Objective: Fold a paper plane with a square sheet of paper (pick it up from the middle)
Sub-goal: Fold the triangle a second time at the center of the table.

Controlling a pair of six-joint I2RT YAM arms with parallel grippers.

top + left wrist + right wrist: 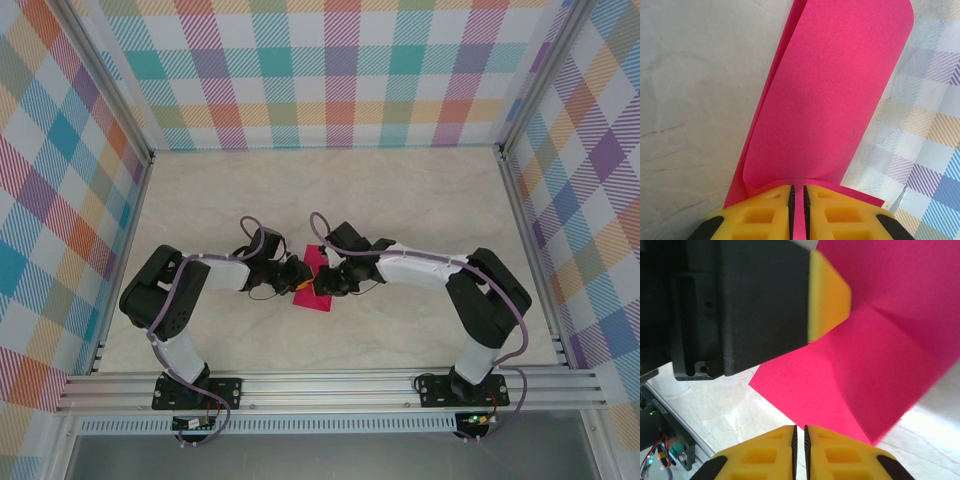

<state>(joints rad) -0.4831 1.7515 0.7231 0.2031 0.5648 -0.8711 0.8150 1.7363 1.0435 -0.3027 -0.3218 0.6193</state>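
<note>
The square sheet of paper (318, 297), magenta-pink, is held up off the table between both arms at the middle. In the left wrist view the paper (835, 90) is bent over on itself, one flap curling over another. My left gripper (798, 187) is shut on its near edge, with a pink strip pinched between the pads. Seen from the right wrist, the paper (865, 355) has a diagonal crease, and the left gripper's yellow finger (827, 295) holds its upper part. My right gripper (800, 427) has its jaws together just under the paper's lower edge, with no pink between them.
The pale marble tabletop (330, 190) stretches beyond and to both sides of the arms. Plaid walls (340, 70) on aluminium posts close in the back and sides. An aluminium rail (330, 385) with the arm bases runs along the near edge.
</note>
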